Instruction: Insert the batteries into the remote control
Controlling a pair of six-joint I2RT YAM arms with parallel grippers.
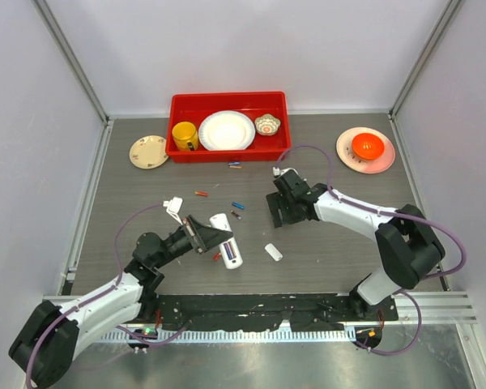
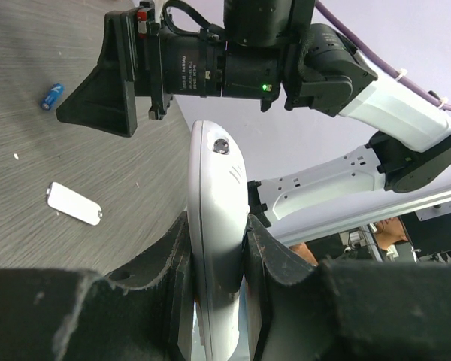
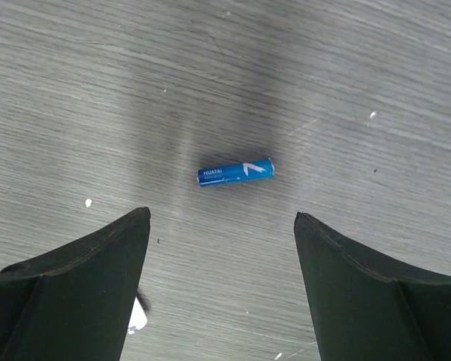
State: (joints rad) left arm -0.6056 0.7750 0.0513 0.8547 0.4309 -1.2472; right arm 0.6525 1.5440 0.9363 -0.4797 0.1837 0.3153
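Observation:
The white remote control (image 1: 227, 240) is held up above the table with its dark recess up, something blue inside it. My left gripper (image 1: 207, 236) is shut on its sides; the left wrist view shows the remote (image 2: 214, 195) clamped between both fingers. A red battery (image 1: 216, 256) lies beside the remote. A blue battery (image 1: 237, 204) lies on the table; in the right wrist view it (image 3: 235, 171) is just beyond my open, empty right gripper (image 3: 222, 216). That gripper (image 1: 274, 212) hovers over the blue battery. An orange-red battery (image 1: 200, 194) and others (image 1: 235, 165) lie further back.
A small flat white cover (image 1: 273, 252) lies right of the remote, also in the left wrist view (image 2: 74, 203). A red tray (image 1: 227, 98) at the back holds a yellow mug (image 1: 185, 135), a plate and a bowl. A beige plate (image 1: 149, 151) and a pink plate with an orange bowl (image 1: 366, 148) flank it.

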